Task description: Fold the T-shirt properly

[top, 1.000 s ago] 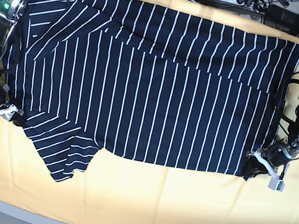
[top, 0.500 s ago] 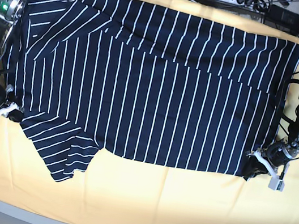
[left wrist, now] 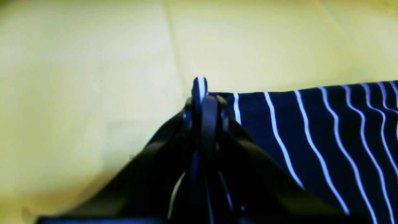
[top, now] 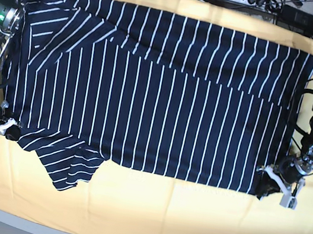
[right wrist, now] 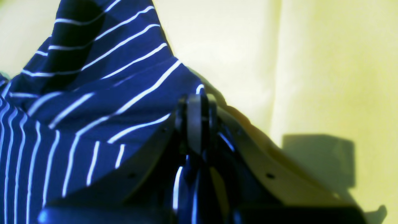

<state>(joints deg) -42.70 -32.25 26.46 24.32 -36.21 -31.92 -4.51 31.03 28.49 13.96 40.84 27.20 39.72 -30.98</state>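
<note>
Lying spread across yellow cloth (top: pixel 146 211) covering worktop, T-shirt (top: pixel 161 88) with one sleeve sticking out at near edge. Pinching shirt's near corner on base view's right, left hand (top: pixel 267 182), jaws closed on fabric. Clamping opposite corner by sleeve, right hand (top: pixel 9 128), likewise closed on cloth.

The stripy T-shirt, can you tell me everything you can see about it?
The T-shirt is dark navy cloth with thin white stripes, looking soft and thin. It lies spread sideways on the yellow cloth, mostly flat, with its far part folded over in a slanted seam. One short sleeve sticks out toward the front. The right pincer is shut on its edge by that sleeve, lifting the cloth into a small peak. The left pincer is shut on the opposite front corner.
</note>
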